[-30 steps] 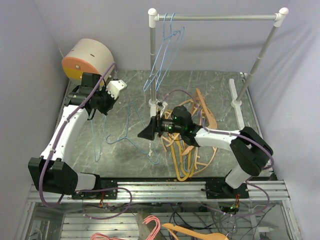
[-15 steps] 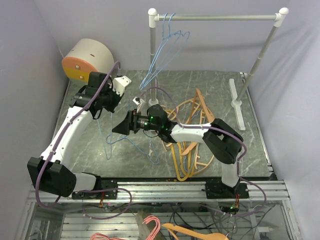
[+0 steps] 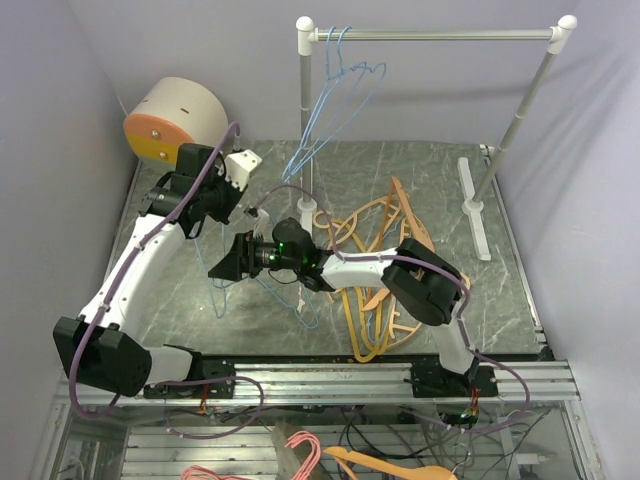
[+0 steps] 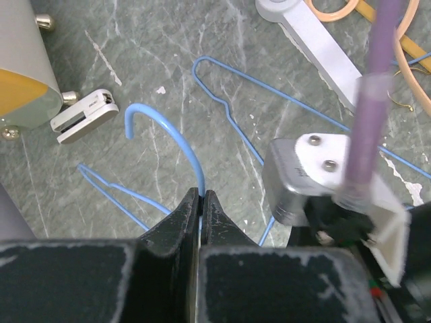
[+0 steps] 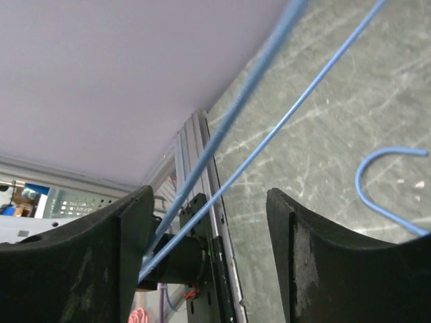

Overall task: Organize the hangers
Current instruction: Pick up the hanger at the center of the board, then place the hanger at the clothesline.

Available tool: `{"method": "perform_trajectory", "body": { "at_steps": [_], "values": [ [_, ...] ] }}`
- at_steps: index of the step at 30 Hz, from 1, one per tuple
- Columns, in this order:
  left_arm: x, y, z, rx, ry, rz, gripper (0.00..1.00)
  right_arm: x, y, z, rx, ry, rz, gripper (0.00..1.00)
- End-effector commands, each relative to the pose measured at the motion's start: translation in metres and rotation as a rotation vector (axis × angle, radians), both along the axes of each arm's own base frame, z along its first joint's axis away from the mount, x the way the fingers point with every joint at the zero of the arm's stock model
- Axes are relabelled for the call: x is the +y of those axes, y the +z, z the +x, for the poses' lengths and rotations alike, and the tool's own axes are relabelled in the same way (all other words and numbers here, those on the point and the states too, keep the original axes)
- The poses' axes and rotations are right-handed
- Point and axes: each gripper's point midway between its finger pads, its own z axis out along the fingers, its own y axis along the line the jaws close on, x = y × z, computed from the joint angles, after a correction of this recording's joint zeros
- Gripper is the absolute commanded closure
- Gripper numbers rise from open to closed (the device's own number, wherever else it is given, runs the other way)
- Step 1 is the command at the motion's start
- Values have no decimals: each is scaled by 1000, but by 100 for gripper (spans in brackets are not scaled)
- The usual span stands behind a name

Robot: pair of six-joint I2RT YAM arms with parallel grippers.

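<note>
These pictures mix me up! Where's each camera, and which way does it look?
Top: high behind, looking down on table and rack; both arms show.
Left wrist: looks down past the shut left end effector pinching a blue hanger.
Right wrist: looks sideways across the table through the open right end effector.
Top and left wrist share the drum.

Right wrist cam was basically staring along the grey marbled surface [image 5: 377, 101]. The claw [image 5: 210, 195] had its two dark fingers [image 5: 87, 269] spread wide. Two blue hanger wires [image 5: 310, 87] ran slantwise through the gap, the nearer one fat and blurry, and neither touched a finger as far as I could tell. A blue hook [image 5: 360, 178] showed off to the right over the stone. There was a metal rail [image 5: 195, 134] along the edge and a lilac wall [image 5: 101, 67] behind it.
</note>
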Motion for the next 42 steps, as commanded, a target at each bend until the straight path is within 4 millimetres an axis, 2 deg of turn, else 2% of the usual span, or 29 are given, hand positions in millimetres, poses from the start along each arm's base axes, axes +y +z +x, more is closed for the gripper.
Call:
{"method": "perform_trajectory", "body": {
  "at_steps": [1,5,6,9,10,12,14,15,17,19,22,25,26,30,35,39,42],
  "values": [
    [-2,29,-1,-84,5,-27,93,6,-12,0,14,-3,-19,41],
    [-4,39,-7,-105,-2,-49,93,6,-11,-6,8,28,-7,92],
    [-4,40,-8,-109,-3,-57,93,5,-13,-8,3,34,-13,100],
    [-3,45,-11,-115,0,-59,90,-5,-14,-15,-28,36,-23,100],
    [-2,47,-13,-117,-1,-58,82,-12,-15,-16,-36,26,-32,100],
    [-3,58,-20,-125,-22,-61,55,-26,-9,-19,-71,-4,-55,100],
    [-6,75,-36,-118,-73,-68,8,-44,-17,-22,-82,-41,-111,100],
    [-7,86,-46,-117,-102,-72,0,-54,-23,-25,-76,-58,-140,100],
    [-5,111,-65,-145,-150,-62,1,-77,-36,-36,-54,-80,-183,100],
    [0,134,-84,-191,-197,-37,1,-96,-41,-47,-26,-96,-201,100],
    [5,160,-110,-250,-255,-11,1,-122,-53,-64,7,-135,-251,100],
    [14,184,-111,-331,-185,-23,1,-146,-52,-78,17,-203,-272,100],
    [16,188,-111,-344,-166,-30,1,-155,-42,-80,19,-236,-256,100],
    [21,197,-107,-375,-129,-38,1,-203,-31,-77,24,-412,-281,100],
    [15,201,-121,-368,-185,-71,1,-273,12,-58,-7,-685,-233,100],
    [19,202,-123,-369,-164,-86,1,-322,32,-46,-57,-849,-316,100],
    [24,197,-119,-362,-131,-87,1,-345,35,-36,-88,-952,-442,100]
  ]
}}
